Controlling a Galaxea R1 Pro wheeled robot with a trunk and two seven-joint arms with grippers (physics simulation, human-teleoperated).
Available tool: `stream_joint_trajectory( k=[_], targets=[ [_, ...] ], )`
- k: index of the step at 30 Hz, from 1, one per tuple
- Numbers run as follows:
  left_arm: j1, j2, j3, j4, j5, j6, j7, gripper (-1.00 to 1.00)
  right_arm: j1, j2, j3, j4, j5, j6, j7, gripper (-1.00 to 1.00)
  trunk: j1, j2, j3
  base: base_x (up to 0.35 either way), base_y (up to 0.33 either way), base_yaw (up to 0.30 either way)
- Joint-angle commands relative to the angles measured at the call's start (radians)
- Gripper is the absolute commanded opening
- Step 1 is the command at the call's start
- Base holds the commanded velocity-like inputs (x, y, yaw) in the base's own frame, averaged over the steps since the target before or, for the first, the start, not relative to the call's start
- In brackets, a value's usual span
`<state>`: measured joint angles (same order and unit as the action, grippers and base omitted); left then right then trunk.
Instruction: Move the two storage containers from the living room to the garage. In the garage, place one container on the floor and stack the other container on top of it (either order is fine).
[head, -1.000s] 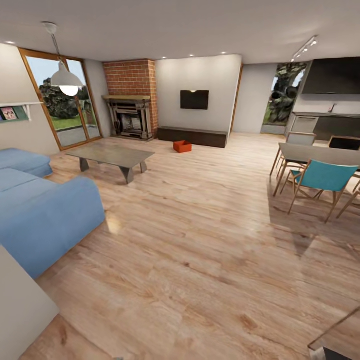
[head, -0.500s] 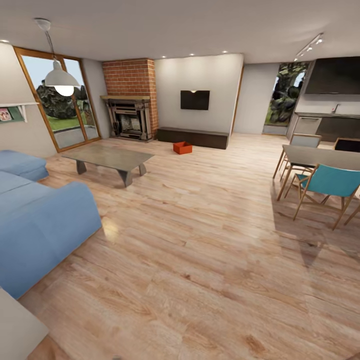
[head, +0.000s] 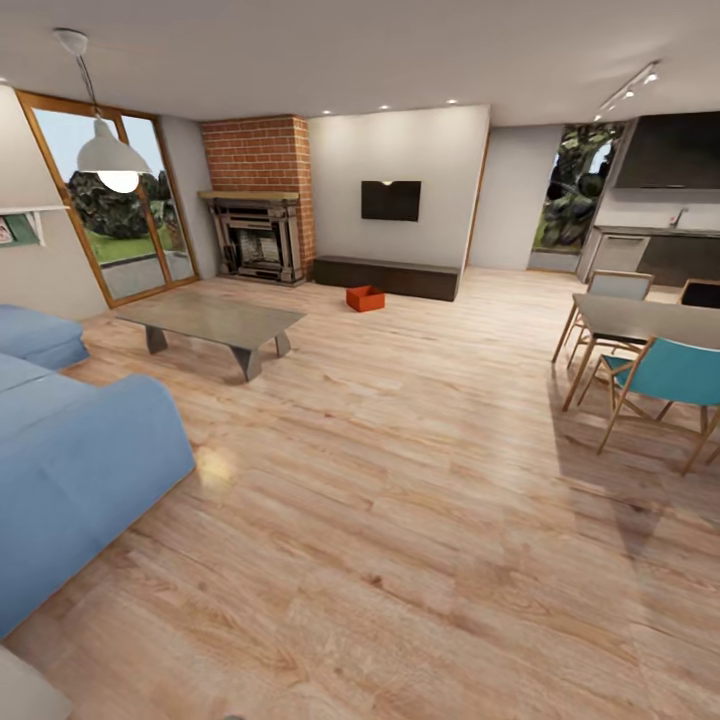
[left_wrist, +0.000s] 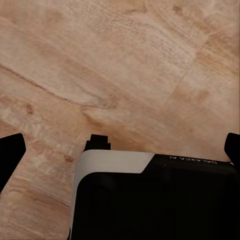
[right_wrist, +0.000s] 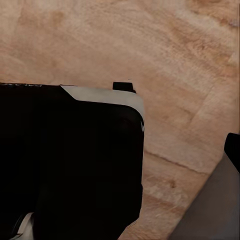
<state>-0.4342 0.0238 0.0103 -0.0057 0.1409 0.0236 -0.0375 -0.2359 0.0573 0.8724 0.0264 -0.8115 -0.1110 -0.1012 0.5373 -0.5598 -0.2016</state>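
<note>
Sofa: the blue sofa (head: 70, 470) takes up the left edge of the head view, its corner jutting into the wood floor (head: 400, 520).
Coffee table: a low grey table (head: 208, 322) stands just beyond the sofa, with a gap of bare planks between them.
Fireplace: a brick chimney (head: 257, 165) with a dark hearth sits in the far left corner, beside the glass doors (head: 120, 215).
Bin: one orange-red storage bin (head: 365, 297) rests on the planks at the far side of the room, just before the dark low bench (head: 385, 276) under the wall TV (head: 390, 200).
Open room: a broad stretch of bare floor runs from the near edge to the bin, between sofa and dining set.
Dining set: a table (head: 650, 320) and a teal chair (head: 670, 385) line the right edge.
Left pincer: in the left wrist view, dark finger tips (left_wrist: 11, 150) show at both edges of the picture, set wide apart, nothing between them, aimed at the planks.
Right pincer: partly hidden behind the dark robot body (right_wrist: 70, 160); one finger tip shows far out at the right edge, so it is open.
</note>
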Motion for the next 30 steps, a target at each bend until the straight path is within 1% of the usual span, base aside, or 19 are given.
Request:
stream_joint_trajectory(
  k=[1, 16, 25, 30],
  targets=[
    [0.000, 0.000, 0.000, 0.000, 0.009, 0.002, -0.004, 1.00, -0.001, 0.001, 0.009, 0.003, -0.007, -0.003, -0.001, 1.00, 0.001, -0.001, -0.002, 0.322, 0.000, 0.000],
    [0.000, -0.001, 0.000, 0.000, 0.009, 0.002, -0.004, 1.00, -0.001, 0.002, 0.008, 0.003, -0.009, -0.004, -0.001, 1.00, 0.001, -0.001, -0.002, 0.322, 0.000, -0.003],
    [0.000, -0.001, 0.000, 0.000, 0.010, 0.002, -0.004, 1.00, -0.001, 0.002, 0.008, 0.003, -0.009, -0.004, -0.001, 1.00, 0.001, -0.001, -0.002, 0.322, 0.000, -0.118],
    [-0.001, -0.001, -0.001, 0.000, 0.010, 0.002, -0.004, 1.00, -0.001, 0.002, 0.008, 0.003, -0.009, -0.004, -0.001, 1.00, 0.001, -0.001, -0.002, 0.322, 0.000, -0.045]
  ],
)
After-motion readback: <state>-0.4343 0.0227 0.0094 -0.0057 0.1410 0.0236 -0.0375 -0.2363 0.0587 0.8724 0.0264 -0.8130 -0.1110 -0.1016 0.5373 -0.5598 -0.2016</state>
